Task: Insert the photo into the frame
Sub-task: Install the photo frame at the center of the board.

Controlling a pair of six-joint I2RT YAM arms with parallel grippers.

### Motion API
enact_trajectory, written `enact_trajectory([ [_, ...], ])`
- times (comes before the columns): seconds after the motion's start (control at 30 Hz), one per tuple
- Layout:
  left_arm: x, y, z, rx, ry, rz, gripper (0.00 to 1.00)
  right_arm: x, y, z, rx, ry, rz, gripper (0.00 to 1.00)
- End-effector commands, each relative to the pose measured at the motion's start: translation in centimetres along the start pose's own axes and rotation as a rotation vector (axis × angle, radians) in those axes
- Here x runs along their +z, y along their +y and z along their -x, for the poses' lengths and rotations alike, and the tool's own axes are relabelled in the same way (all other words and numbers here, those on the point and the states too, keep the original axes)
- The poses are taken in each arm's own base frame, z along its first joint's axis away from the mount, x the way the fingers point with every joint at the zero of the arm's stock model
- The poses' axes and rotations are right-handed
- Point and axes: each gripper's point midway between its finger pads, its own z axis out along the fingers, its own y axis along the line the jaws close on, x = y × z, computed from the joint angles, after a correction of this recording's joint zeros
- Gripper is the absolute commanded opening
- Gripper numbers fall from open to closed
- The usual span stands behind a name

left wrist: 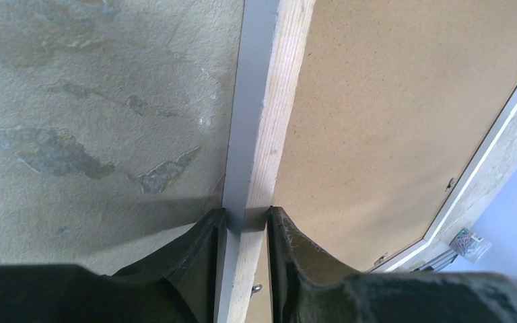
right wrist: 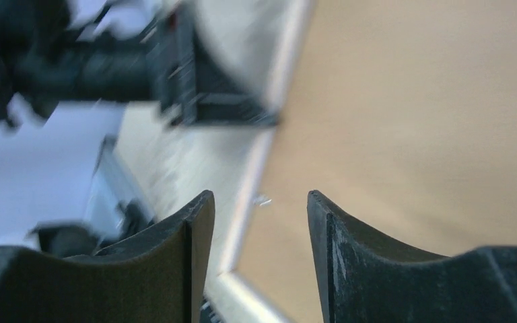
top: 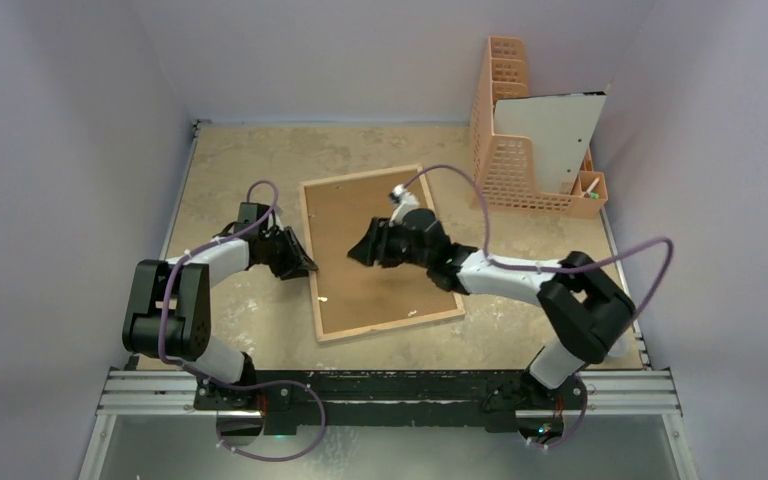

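Observation:
The frame [top: 390,325] lies face down mid-table, light wood rim up, with a brown backing board [top: 350,215] inside it. My left gripper [top: 300,262] is shut on the frame's left rim. In the left wrist view its gripper [left wrist: 246,219] has one finger on the white outer edge and one on the inner side of the wood rim [left wrist: 269,101]. My right gripper [top: 360,248] hovers open over the board, near its left half. In the right wrist view that gripper [right wrist: 259,202] holds nothing, with the board [right wrist: 410,121] and rim [right wrist: 279,74] below. No photo is recognisable.
An orange mesh rack [top: 505,150] stands at the back right with a large white sheet [top: 550,135] leaning in it. Small metal tabs [top: 322,298] stick out of the frame's rim. White walls close in the table on three sides.

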Motion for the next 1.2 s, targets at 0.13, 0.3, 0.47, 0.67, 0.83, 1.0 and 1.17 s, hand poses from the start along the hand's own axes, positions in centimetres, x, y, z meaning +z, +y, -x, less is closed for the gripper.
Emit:
enact_trajectory([
  [0.13, -0.6, -0.1, -0.5, 0.004, 0.006, 0.001, 0.37, -10.8, -14.7, 8.4, -0.03, -0.242, -0.744, 0.85],
  [0.3, -0.8, -0.5, -0.4, 0.012, 0.003, -0.016, 0.43, -14.4, -18.5, 7.2, -0.066, -0.161, -0.898, 0.92],
  [0.47, -0.7, -0.5, -0.5, 0.015, 0.008, -0.02, 0.45, -14.6, -20.0, 4.3, -0.062, -0.023, -0.88, 0.93],
  [0.67, -0.5, -0.5, -0.6, 0.011, 0.015, -0.029, 0.45, -14.3, -21.1, 0.9, -0.058, 0.159, -0.871, 0.92],
  [0.83, -0.3, -0.5, -0.6, 0.012, 0.019, -0.03, 0.45, -13.9, -22.0, 0.5, -0.074, 0.188, -0.896, 0.89],
  [1.0, -0.2, -0.4, -0.6, 0.012, 0.019, -0.029, 0.45, -14.2, -22.2, 0.7, -0.077, 0.184, -0.916, 0.81],
  [1.17, -0.2, -0.5, -0.5, 0.011, 0.019, -0.03, 0.45, -14.4, -21.4, 0.5, -0.07, 0.186, -0.882, 0.81],
])
